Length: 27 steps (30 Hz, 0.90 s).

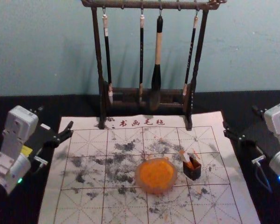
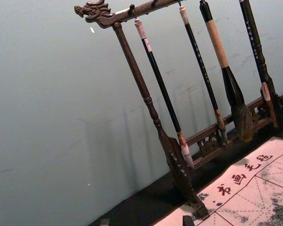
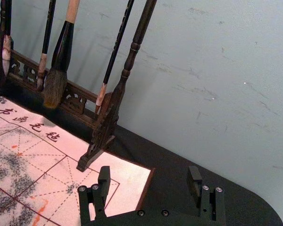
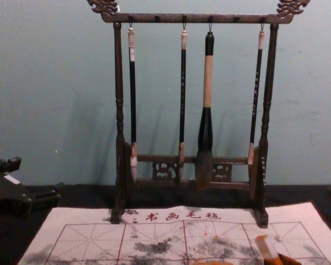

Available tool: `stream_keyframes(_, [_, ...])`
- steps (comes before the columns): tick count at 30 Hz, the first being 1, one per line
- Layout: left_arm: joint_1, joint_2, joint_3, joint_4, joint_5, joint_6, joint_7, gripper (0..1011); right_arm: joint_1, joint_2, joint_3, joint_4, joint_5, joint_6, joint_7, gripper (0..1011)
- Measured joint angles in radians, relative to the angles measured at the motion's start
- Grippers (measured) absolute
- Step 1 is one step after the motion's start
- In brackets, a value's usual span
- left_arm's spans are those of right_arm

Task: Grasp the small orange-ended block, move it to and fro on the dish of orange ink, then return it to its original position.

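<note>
1. Mat: a pale sheet (image 1: 84,123) lies on the dark desk (image 1: 270,212), ruled in squares with dashed lines and marked with black smudges and some orange stains. It runs out of the head view at the near side.
2. Dish: the dish of orange ink (image 1: 137,176) rests on the mat, right of its middle, orange across its inside.
3. Block: the small orange-ended block (image 1: 184,156) stands tilted in a dark open-topped box (image 1: 192,173), its upper part clear of the rim. The box sits on the mat just right of the dish, apart from it. Orange also shows at the box's mouth.
4. Left pincer (image 1: 56,117): idle, beside the mat's far left corner. Its fingers are apart, with nothing between them.
5. Right pincer (image 1: 240,117): idle, beside the mat's far right corner. Fingers found spread wide and holding nothing.
6. Lettering: a row of four dark red characters (image 1: 142,122) runs along the mat's far edge.
7. Rack: a dark carved wooden rack (image 4: 193,18) stands upright, feet on the far part of the mat. Four brushes (image 4: 207,83) hang from its top bar, tips down; three are slim, and the third from the left is thick.
8. Wall: a plain blue-green wall (image 1: 252,51) rises behind the desk, with small scuffs.
</note>
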State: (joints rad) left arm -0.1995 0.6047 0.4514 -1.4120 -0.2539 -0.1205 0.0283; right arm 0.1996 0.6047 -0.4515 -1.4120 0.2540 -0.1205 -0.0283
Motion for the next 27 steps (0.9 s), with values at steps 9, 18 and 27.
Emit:
stream_keyframes(9, [0.000,0.000,0.000,0.000,0.000,0.000,0.000,1001,0.000,0.000,0.000,0.000,0.000,0.000,0.000,1002])
stream_keyframes(18, [0.000,0.000,0.000,0.000,0.000,0.000,0.000,1001,0.000,0.000,0.000,0.000,0.000,0.000,0.000,1002])
stream_keyframes(27, [0.000,0.000,0.000,0.000,0.000,0.000,0.000,1001,0.000,0.000,0.000,0.000,0.000,0.000,0.000,1002])
